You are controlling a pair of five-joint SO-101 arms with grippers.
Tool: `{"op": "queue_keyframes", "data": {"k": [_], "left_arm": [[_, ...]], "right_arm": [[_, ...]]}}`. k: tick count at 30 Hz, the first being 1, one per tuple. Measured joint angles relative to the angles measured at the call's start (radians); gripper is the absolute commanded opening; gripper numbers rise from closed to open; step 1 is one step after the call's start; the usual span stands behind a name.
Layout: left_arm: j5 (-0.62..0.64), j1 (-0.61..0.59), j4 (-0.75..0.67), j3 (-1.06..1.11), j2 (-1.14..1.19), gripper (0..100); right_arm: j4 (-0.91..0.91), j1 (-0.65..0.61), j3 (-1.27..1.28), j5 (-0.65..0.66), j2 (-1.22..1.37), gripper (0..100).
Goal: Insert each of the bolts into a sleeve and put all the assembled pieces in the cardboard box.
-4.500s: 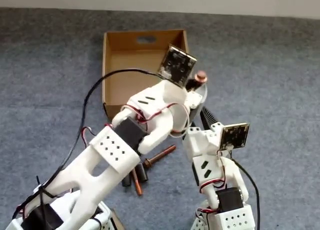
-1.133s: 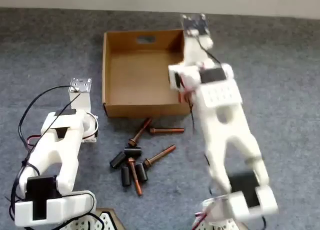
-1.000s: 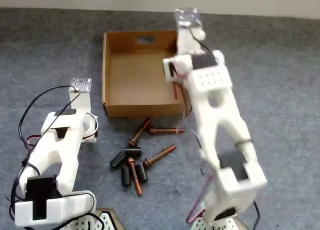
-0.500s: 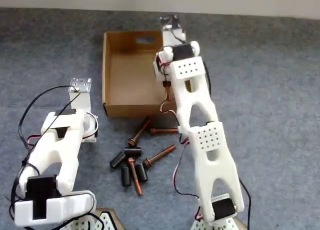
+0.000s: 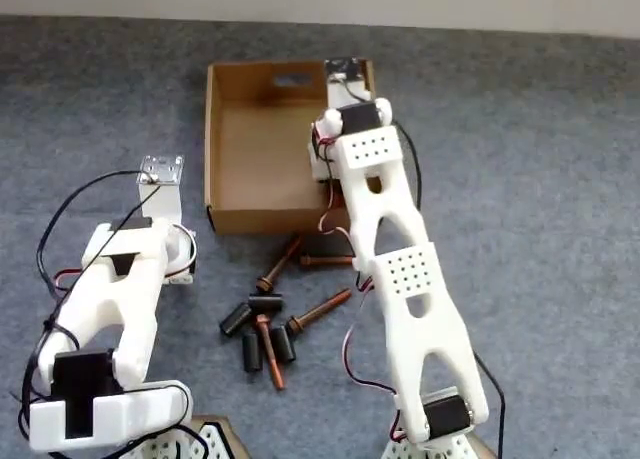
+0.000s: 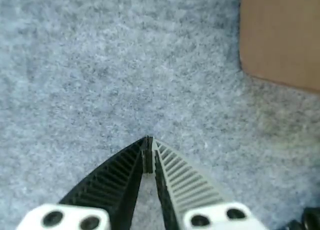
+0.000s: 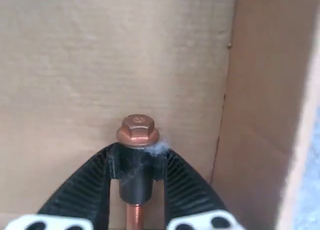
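Right gripper (image 7: 136, 158) clamps a sleeved bolt (image 7: 137, 131) inside the cardboard box (image 5: 255, 144), close to a side wall. Left gripper (image 6: 148, 146) is closed and empty over the carpet (image 6: 100, 64). Risk: the bolt slides out of its sleeve on release.

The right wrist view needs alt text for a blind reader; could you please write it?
The right hand grips a black sleeve with a copper bolt through it, over the floor of the cardboard box, near one wall.
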Motion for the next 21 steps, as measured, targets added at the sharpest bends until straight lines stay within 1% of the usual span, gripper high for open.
{"op": "queue_keyframes", "data": {"k": [5,9,10,16,21], "left_arm": [[0.000,0.000,0.000,0.000,0.000,3],[0.000,0.000,0.000,0.000,0.000,3],[0.000,0.000,0.000,0.000,0.000,3],[0.000,0.000,0.000,0.000,0.000,3],[0.000,0.000,0.000,0.000,0.000,3]], "right_arm": [[0.000,0.000,0.000,-0.012,0.002,1.8],[0.000,0.000,0.000,-0.002,0.002,11.9],[0.000,0.000,0.000,0.011,0.002,12.9],[0.000,0.000,-0.031,0.041,0.000,13.0],[0.041,0.000,-0.101,0.041,-0.006,13.0]]}}
